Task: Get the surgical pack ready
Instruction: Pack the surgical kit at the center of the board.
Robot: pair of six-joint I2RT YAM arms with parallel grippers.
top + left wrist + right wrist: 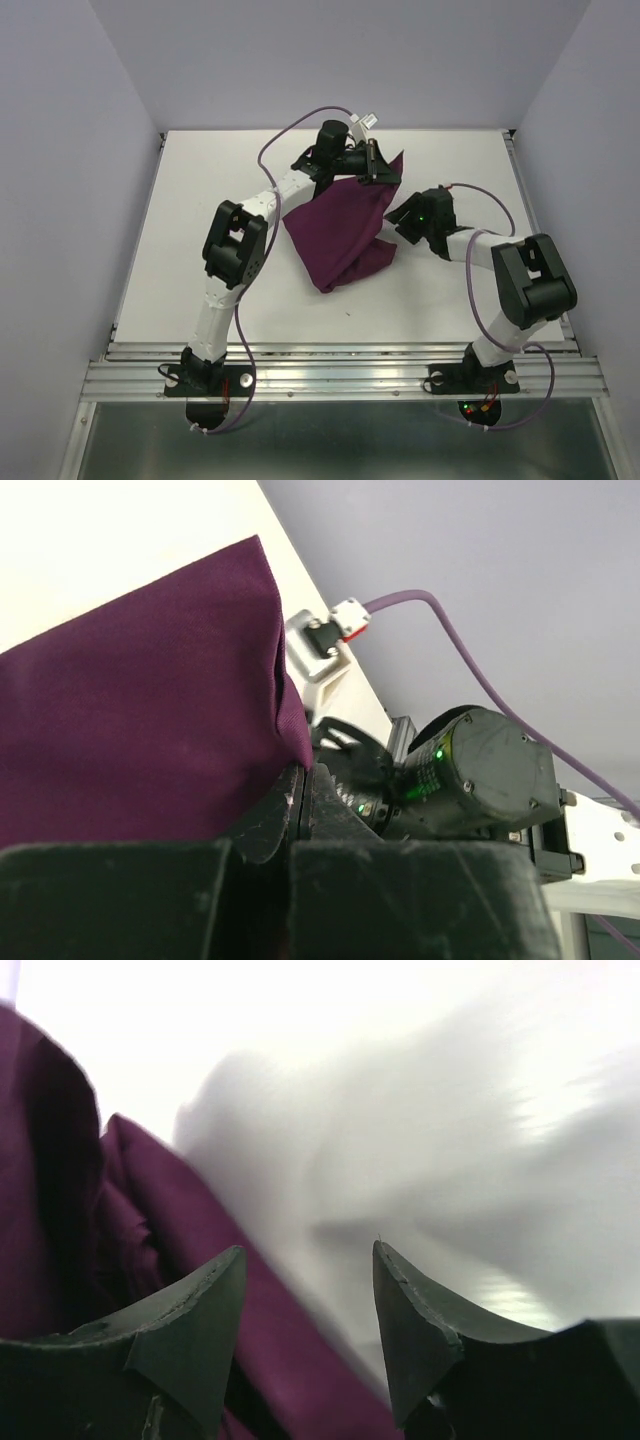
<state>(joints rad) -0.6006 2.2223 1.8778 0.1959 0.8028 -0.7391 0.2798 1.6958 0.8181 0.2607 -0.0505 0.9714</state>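
Folding step: left claw (372, 165) pinches the large deep-purple cloth wrap (335, 235) by its corner; right claw (310, 1290), parted and empty, should next take an edge.

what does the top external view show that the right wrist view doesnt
Only top external: the left end effector pinching the far corner of the purple cloth, and the cloth's whole crumpled shape on the table. Only right wrist: a close look at the right end effector, its fingers apart with nothing between them, right beside a cloth fold. Both: the purple cloth and the white table.
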